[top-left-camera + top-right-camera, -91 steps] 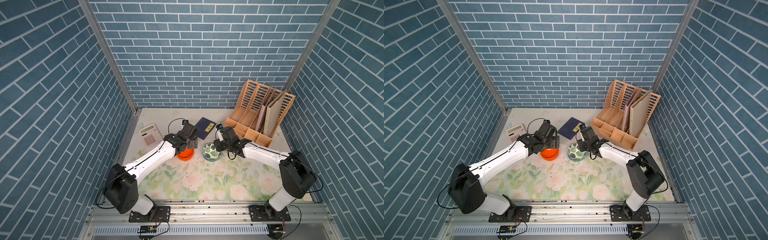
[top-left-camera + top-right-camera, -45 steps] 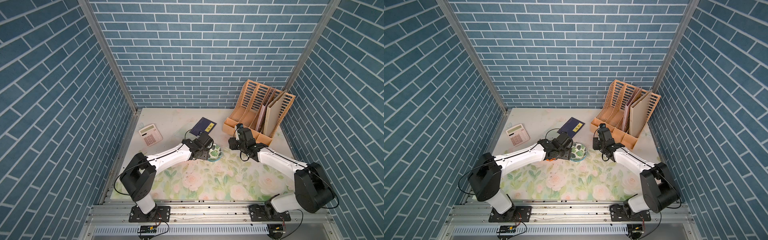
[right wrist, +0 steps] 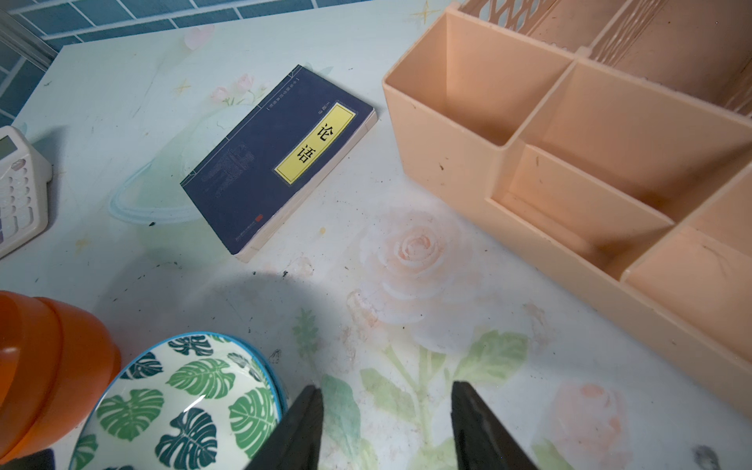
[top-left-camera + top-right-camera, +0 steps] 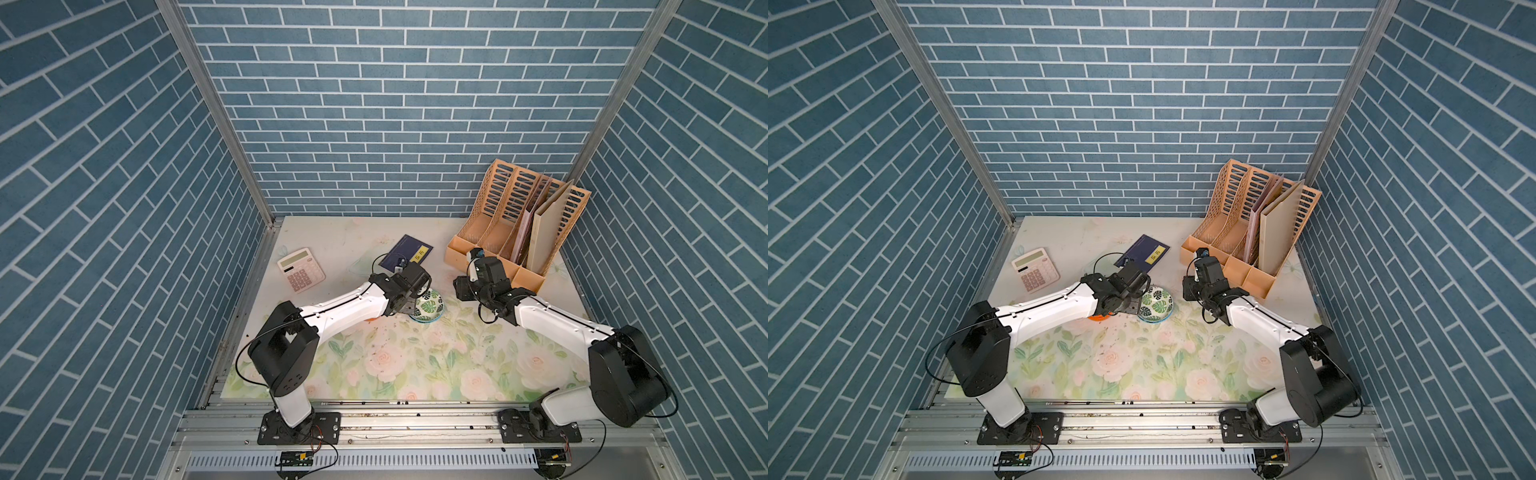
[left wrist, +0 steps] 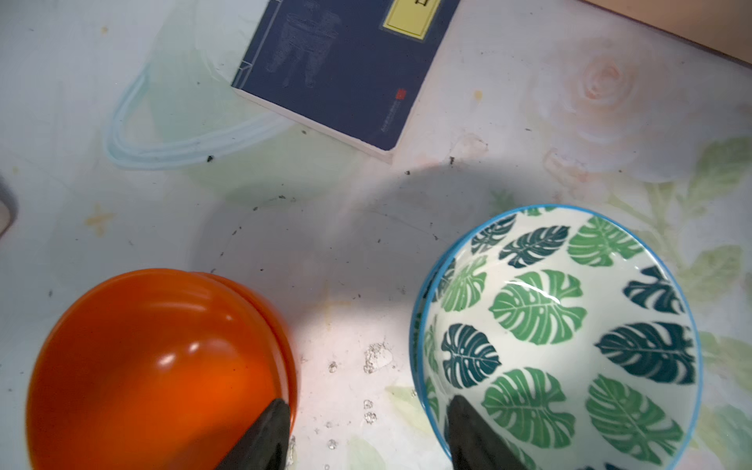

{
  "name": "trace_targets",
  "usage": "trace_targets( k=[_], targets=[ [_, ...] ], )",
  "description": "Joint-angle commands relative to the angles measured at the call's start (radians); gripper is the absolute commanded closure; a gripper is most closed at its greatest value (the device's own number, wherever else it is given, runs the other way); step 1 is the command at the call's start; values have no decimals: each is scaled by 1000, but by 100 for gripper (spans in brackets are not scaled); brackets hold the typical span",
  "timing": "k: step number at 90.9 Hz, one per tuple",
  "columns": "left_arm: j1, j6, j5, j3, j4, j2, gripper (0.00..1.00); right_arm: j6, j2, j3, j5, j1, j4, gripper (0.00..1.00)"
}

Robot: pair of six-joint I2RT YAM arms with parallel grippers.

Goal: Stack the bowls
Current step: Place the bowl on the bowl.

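In the left wrist view, two nested orange bowls (image 5: 154,366) sit beside a leaf-print bowl (image 5: 569,333), and a second blue rim shows just under the leaf-print bowl's edge. My left gripper (image 5: 370,431) is open and straddles the gap between them. One of its fingers (image 5: 272,431) is over the orange rim and the other is inside the leaf bowl. In both top views the leaf bowl (image 4: 428,307) (image 4: 1156,306) lies mid-table. The left arm hides most of the orange bowls (image 4: 1099,318). My right gripper (image 3: 386,431) is open over bare mat, just beside the leaf bowl (image 3: 183,407).
A dark blue book (image 4: 407,251) lies behind the bowls. A calculator (image 4: 301,270) sits at the back left. A peach file organizer (image 4: 515,232) stands at the back right, close behind the right gripper (image 4: 461,289). Brick walls enclose three sides.
The left arm dropped low and swung right, from over the orange bowls to between both stacks, and its jaws narrowed. The right gripper pulled back from the leaf bowl toward the organizer.
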Motion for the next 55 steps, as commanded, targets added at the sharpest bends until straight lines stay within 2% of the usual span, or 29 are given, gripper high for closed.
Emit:
trace_targets(
  k=[1, 24, 40, 55],
  targets=[
    [-1, -21, 80, 15, 38, -3, 40, 12, -9, -9, -8, 2, 17, 46],
    [1, -46, 50, 36, 33, 33, 50, 1, -17, -25, -7, 1, 17, 47],
    [1, -56, 61, 23, 59, 40, 64, -3, -12, -25, -10, 0, 19, 47],
    [3, -61, 53, 22, 58, 47, 65, -2, -4, -32, -15, 1, 25, 47]
  ],
)
